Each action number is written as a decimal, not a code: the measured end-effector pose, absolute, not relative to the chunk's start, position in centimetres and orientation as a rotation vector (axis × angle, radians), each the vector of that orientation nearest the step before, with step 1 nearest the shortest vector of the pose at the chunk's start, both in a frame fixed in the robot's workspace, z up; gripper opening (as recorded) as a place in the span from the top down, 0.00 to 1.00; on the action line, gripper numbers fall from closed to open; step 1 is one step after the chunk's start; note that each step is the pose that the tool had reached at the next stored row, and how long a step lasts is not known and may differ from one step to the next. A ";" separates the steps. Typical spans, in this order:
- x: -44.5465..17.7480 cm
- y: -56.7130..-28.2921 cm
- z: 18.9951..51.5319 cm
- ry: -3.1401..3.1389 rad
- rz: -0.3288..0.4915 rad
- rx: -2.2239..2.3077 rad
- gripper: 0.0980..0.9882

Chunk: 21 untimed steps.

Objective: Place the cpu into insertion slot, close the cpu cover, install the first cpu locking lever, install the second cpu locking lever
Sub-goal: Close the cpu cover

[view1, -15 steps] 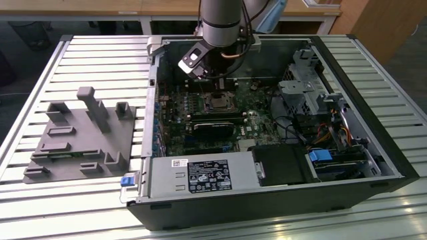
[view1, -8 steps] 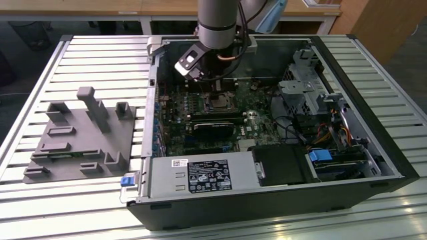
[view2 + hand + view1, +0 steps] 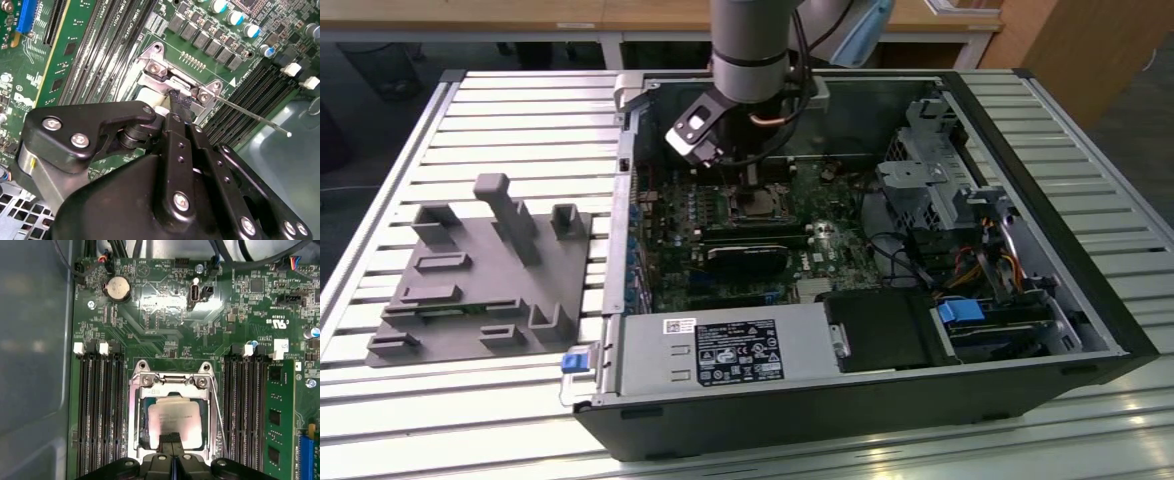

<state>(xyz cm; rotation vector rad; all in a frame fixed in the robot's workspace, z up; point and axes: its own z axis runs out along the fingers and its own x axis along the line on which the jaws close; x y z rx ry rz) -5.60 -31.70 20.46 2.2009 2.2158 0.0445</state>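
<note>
The cpu [image 3: 175,412], a pale square chip, lies in the insertion slot [image 3: 132,432] on the green board. The silvery cpu cover [image 3: 145,395] lies flat around it, and the chip shows through the cut-out. My gripper [image 3: 171,436] hangs just above the chip's near edge, its black fingers pressed together with nothing between them. In the second wrist view the gripper [image 3: 180,100] sits by the socket's bracket. A thin locking lever [image 3: 250,115] sticks out free from there and ends in a small ball. Another lever [image 3: 218,412] runs along one side of the socket. In the exterior view the gripper [image 3: 750,180] is inside the case, over the slot [image 3: 754,205].
Long black memory slots [image 3: 100,410] flank the socket on both sides. A memory module sits just in front of the socket in the open computer case [image 3: 1067,290]. A grey fixture plate [image 3: 480,280] lies on the slatted table at the exterior view's left.
</note>
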 end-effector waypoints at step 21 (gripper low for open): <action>-4.9 -31.4 20.3 2.213 0.054 2.198 0.97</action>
